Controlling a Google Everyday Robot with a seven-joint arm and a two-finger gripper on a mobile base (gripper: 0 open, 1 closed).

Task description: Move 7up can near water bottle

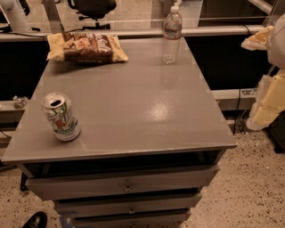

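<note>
The 7up can (61, 116) stands upright near the front left corner of the grey cabinet top (142, 102); its top is open. The water bottle (171, 34) stands upright at the back right of the top, with a white cap and a label band. The two are far apart, on opposite corners. My gripper (262, 89) shows as pale cream and yellow parts at the right edge of the camera view. It is off to the right of the cabinet, away from both the can and the bottle, and holds nothing that I can see.
A chip bag (87, 47) lies at the back left of the top. Drawers (127, 186) sit below the front edge. An office chair (93, 6) and a rail stand behind. A black shoe (34, 220) is on the floor at front left.
</note>
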